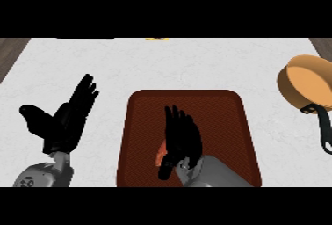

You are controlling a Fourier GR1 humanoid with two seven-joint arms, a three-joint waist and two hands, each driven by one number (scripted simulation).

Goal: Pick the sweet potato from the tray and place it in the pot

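Right robot hand (182, 136): black, on a grey forearm rising from the lower edge of the head view. Placed over the near middle of the tray. Fingers straight and close together, pointing away from the robot; thumb lowered at the hand's left side. Holds nothing; fingers not curled round anything.

Sweet potato (160, 156): orange, only a small sliver showing, at the left edge of the right robot hand, just beside the thumb and largely hidden under the palm. Lies on the tray. Whether the hand touches it cannot be told.

Tray (146, 114): dark red-brown, rectangular with rounded corners, resting on the table directly beneath the right robot hand and reaching well beyond its fingertips.

Pot (311, 81): orange-tan, round, with a black handle (324, 127) running toward the robot. Stands on the table far to the right of the right robot hand, apart from the tray, partly cut by the view's right edge.

Left robot hand (62, 121): black, at the left of the tray and apart from it, over bare table. Fingers straight and raised, thumb spread wide to the left; at rest, carrying nothing.

Table (194, 61): white, lightly marbled top, carrying tray and pot.
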